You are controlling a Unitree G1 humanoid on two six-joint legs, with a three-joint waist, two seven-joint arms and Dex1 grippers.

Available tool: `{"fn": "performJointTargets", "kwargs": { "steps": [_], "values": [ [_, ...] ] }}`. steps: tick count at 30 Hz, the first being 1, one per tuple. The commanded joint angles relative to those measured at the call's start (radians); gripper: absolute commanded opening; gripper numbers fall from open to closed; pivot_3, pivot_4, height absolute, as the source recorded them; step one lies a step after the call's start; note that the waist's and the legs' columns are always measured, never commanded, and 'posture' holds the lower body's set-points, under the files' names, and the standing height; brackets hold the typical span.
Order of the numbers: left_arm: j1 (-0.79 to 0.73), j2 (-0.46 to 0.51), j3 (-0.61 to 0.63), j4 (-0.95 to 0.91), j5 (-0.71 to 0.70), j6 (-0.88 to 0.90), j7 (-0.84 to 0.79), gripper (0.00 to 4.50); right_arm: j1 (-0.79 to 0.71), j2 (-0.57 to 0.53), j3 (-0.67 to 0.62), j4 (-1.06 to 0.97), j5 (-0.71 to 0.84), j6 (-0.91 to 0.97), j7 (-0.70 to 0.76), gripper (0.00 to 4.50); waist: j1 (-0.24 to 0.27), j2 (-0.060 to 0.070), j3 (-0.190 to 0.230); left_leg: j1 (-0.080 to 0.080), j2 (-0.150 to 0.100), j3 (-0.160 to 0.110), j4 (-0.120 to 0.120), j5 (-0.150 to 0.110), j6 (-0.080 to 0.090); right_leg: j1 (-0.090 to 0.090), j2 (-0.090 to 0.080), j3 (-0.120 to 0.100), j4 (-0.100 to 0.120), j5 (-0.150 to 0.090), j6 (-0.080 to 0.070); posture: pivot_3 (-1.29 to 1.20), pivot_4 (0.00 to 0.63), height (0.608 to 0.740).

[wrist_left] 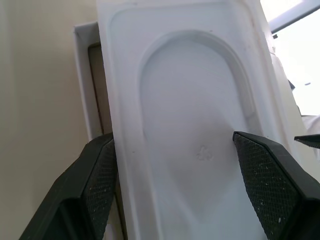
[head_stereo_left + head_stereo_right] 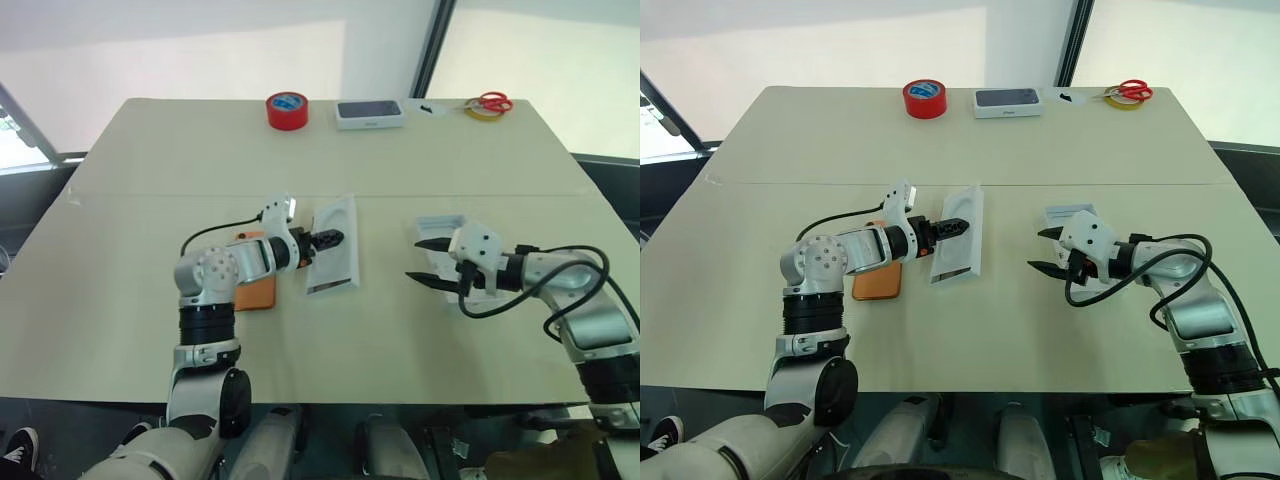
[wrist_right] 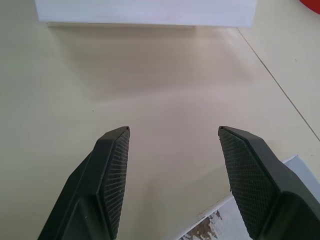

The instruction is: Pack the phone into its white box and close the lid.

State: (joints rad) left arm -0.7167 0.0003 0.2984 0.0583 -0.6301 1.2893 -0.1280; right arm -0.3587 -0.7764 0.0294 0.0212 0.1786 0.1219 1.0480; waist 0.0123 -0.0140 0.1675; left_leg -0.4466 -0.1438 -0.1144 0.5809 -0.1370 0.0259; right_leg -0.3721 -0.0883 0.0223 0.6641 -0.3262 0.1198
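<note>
The phone [image 2: 878,284] lies back-up on the table [image 2: 970,140], behind and below the left gripper [image 2: 952,228], partly hidden under that arm's wrist. Ahead of those jaws sits the white box [image 1: 86,75], and a flat white insert [image 1: 192,150] with a rounded recess lies across it, slightly askew, so that only one thin wall and a strip of the brown floor show beside it. The left jaws stand wide apart on either side of the insert, gripping nothing; whether the pads touch its edges I cannot tell. The right gripper [image 2: 1050,252] hovers open over bare table, well apart from the box, with the lid [image 2: 1070,216] just behind its fingers. The risk here is the insert: while it covers the box, the phone cannot go in, and a careless closing of the left jaws may pinch the box wall along with it and drag the whole base. The phone, so close under the left arm, could also be nudged toward the table's near edge when that arm swings back.
</note>
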Motion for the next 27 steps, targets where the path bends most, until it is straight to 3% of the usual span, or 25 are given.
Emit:
{"fn": "performJointTargets", "kwargs": {
  "steps": [1,7,10,13,16,20,24,27],
  "values": [
    [-0.029,-0.013,0.029,-0.061,-0.037,0.025,0.021,3.8,-0.039,0.02,0.001,0.008,-0.002,-0.022,-0.011,2.97,0.0,0.0,0.0,0.0,0.0,0.0,0.0,0.0,0.0,0.0,0.0,0.0,0.0,0.0,0.0,0.0,0.15,0.736],
    [-0.017,-0.027,0.053,-0.106,-0.05,0.073,0.055,3.8,-0.076,0.05,0.02,0.03,-0.014,-0.035,-0.012,2.97,0.0,0.0,0.0,0.0,0.0,0.0,0.0,0.0,0.0,0.0,0.0,0.0,0.0,0.0,0.0,0.0,0.15,0.736],
    [0.012,0.02,0.012,-0.159,-0.035,0.074,0.031,3.8,-0.114,0.082,0.029,0.047,-0.02,-0.043,-0.035,2.97,-0.002,0.0,0.0,0.0,0.0,0.0,0.0,0.0,0.0,0.0,0.0,0.0,0.0,0.0,0.0,0.0,0.15,0.736],
    [0.057,0.103,-0.025,-0.234,-0.022,-0.034,-0.052,3.8,-0.158,0.144,0.044,0.034,-0.01,-0.007,-0.074,2.97,-0.011,0.0,0.0,0.0,0.0,0.0,-0.001,0.001,-0.001,0.0,0.001,0.0,0.001,0.0,0.0,0.0,0.15,0.736],
    [0.132,0.245,-0.119,-0.304,0.035,-0.225,-0.209,3.86,-0.186,0.213,0.068,0.03,-0.04,0.014,-0.136,2.1,-0.021,0.0,0.0,0.001,0.001,0.0,-0.002,0.004,-0.007,-0.001,0.001,0.001,0.001,0.0,0.0,0.0,0.15,0.736],
    [0.265,0.448,-0.161,-0.337,0.06,-0.432,-0.471,3.86,-0.232,0.285,0.14,0.093,-0.168,-0.026,-0.26,0.08,-0.025,0.001,-0.001,0.002,0.001,0.0,-0.004,0.004,-0.007,-0.001,0.001,0.001,0.001,0.0,-0.001,0.0,0.15,0.736],
    [0.4,0.577,-0.12,-0.302,0.099,-0.691,-0.662,3.86,-0.275,0.327,0.217,0.189,-0.276,-0.071,-0.323,0.03,-0.021,0.001,-0.001,0.003,0.001,0.001,-0.006,0.002,-0.003,-0.002,0.001,0.002,0.001,0.0,-0.002,0.0,0.15,0.736],
    [0.426,0.605,-0.067,-0.235,0.063,-0.691,-0.684,3.86,-0.285,0.348,0.25,0.215,-0.299,-0.097,-0.319,0.03,-0.011,0.002,0.0,0.003,0.001,0.0,-0.006,0.002,-0.003,-0.002,0.001,0.002,0.001,0.0,-0.002,0.0,0.15,0.736]
  ]
}}
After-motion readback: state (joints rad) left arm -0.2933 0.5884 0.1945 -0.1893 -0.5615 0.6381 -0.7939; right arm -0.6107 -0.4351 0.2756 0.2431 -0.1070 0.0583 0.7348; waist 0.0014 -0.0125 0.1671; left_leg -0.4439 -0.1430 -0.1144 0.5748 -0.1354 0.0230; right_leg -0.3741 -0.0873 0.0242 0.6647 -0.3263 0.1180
